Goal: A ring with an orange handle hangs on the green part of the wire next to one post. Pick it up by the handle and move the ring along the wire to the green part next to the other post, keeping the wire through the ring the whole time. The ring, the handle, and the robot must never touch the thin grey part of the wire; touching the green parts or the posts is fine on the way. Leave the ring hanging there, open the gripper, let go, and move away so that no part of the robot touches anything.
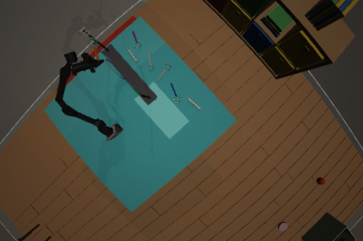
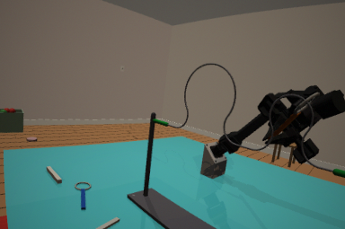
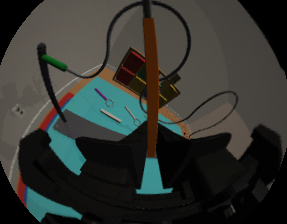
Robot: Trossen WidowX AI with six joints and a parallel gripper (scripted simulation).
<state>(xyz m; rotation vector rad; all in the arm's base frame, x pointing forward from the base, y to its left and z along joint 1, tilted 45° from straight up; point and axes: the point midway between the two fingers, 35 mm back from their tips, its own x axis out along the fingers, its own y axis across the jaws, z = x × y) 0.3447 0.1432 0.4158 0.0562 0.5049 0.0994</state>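
plain grey-beige walls (image 2: 81,51) around a plank floor (image 1: 227,167) with colourful shelving (image 1: 271,74)

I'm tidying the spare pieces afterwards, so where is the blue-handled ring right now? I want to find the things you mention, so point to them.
In the exterior view, the blue-handled ring (image 1: 173,90) (image 2: 83,198) lies at lower left on the teal mat (image 1: 137,167) (image 2: 135,163), between two pale sticks (image 1: 194,103) (image 2: 54,174).

Wrist view: upper end of the orange handle (image 3: 151,85) runs toward the top edge; its ring is not readable there. Lower end of handle sinks between the dark fingers, contact hidden. Exterior view: post at the right lies outside the frame, green part (image 2: 339,172) cut by the right edge; base plate (image 2: 172,210) cut at the bottom. Top view: wire too thin to trace, ring against it unclear.
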